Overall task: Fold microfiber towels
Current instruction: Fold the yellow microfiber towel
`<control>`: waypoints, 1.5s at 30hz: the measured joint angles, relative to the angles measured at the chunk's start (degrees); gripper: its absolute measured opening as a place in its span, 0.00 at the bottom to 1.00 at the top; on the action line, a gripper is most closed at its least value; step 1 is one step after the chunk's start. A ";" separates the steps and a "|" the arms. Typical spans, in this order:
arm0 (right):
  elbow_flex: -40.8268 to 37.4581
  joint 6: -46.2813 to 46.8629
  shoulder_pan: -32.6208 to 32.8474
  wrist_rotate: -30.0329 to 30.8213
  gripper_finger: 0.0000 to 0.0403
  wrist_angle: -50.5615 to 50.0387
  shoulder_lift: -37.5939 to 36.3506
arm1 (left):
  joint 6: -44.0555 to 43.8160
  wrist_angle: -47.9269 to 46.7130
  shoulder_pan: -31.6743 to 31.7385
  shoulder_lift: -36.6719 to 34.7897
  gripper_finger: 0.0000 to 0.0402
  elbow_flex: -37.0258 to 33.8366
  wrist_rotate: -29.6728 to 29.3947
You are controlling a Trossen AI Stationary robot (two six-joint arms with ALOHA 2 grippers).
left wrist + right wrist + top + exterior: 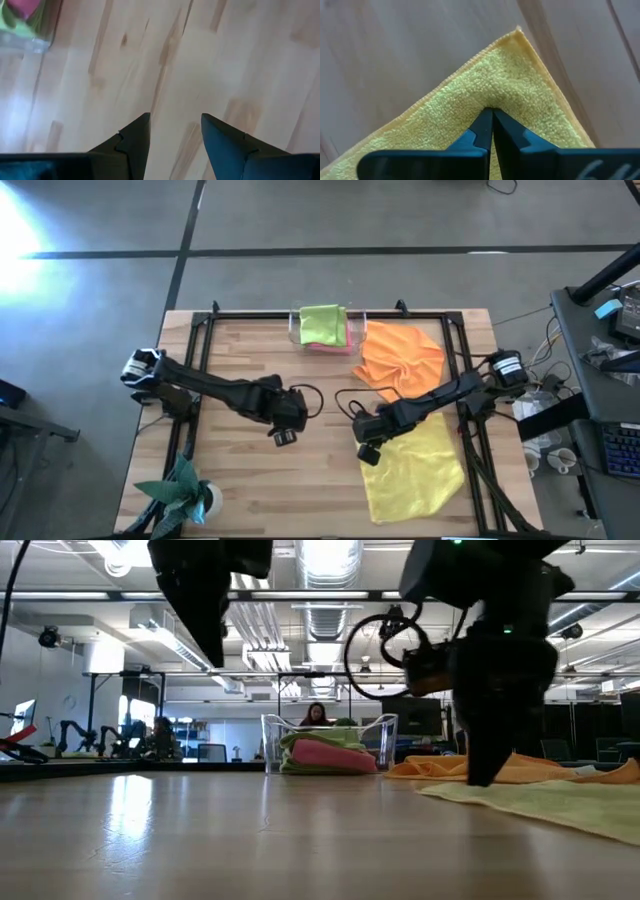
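On the left, the left gripper (284, 436) hangs over bare wood near the middle of the table (240, 480), its fingers (132, 142) apart and holding nothing, so this arm looks to be waiting. Toward the far edge, between the two arms, the clear plastic tray (295, 330) holds a folded lime green towel (322, 324) stacked on a hot pink towel (335, 348) (of which only an edge shows from above), so at least two cloths appear finished. Right of the tray, the orange towel (403, 356) lies crumpled and unfolded. Nearer the front, the yellow towel (420, 470) is spread flat, and the right gripper (492, 125) is clamped on its corner, fingers pressed together on the pile. By my reading, the yellow fold is only starting, with orange still to do.
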 joint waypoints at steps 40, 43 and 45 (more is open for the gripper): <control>56.68 -2.84 -21.29 1.08 0.02 -9.70 31.80 | 21.75 -4.15 1.01 -26.02 0.40 -12.58 -16.06; 58.69 -6.68 -20.11 2.13 0.02 -17.28 29.98 | 22.87 -2.54 1.01 -26.56 0.40 -14.97 -16.03; 58.72 -9.76 -18.88 2.52 0.02 -20.83 28.37 | 23.64 -0.70 1.01 -26.68 0.40 -16.46 -15.95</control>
